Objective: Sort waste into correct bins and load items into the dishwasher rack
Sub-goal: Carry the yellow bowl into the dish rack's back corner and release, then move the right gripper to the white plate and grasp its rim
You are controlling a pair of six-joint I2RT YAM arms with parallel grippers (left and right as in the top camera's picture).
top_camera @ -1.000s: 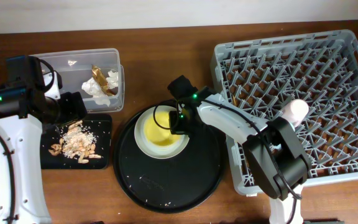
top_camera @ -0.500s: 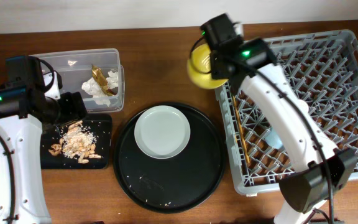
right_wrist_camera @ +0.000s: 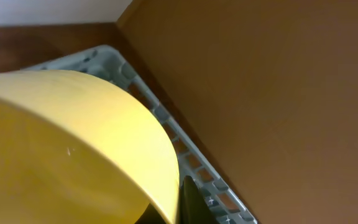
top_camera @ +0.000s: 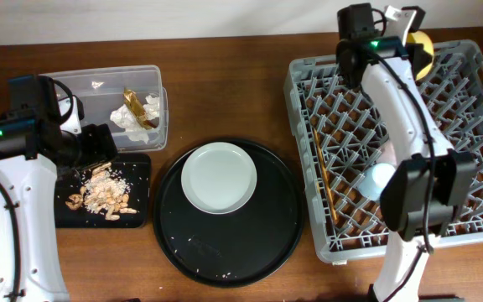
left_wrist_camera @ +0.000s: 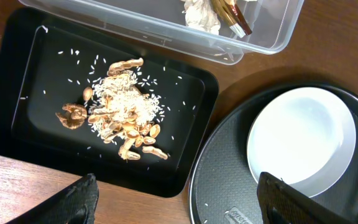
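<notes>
Bowl (top_camera: 423, 47) moved from rack (top_camera: 476, 92) left corner to rear edge, gripped by right tool (top_camera: 411, 37); left tool (left_wrist_camera: 185, 202) wide, unmoved.

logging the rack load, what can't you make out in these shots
- yellow bowl: fills the lower left of the right wrist view and is cut by its edges; overhead it is mostly behind the right arm.
- right gripper: fingers hidden by bowl and arm in both views.
- light blue cup: partly under the right arm, overhead.
- left gripper: all but the fingertips cut off at the left wrist view's bottom edge.

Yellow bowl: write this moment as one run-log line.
right gripper: grips yellow bowl at rack far edge | left gripper: open above black tray
</notes>
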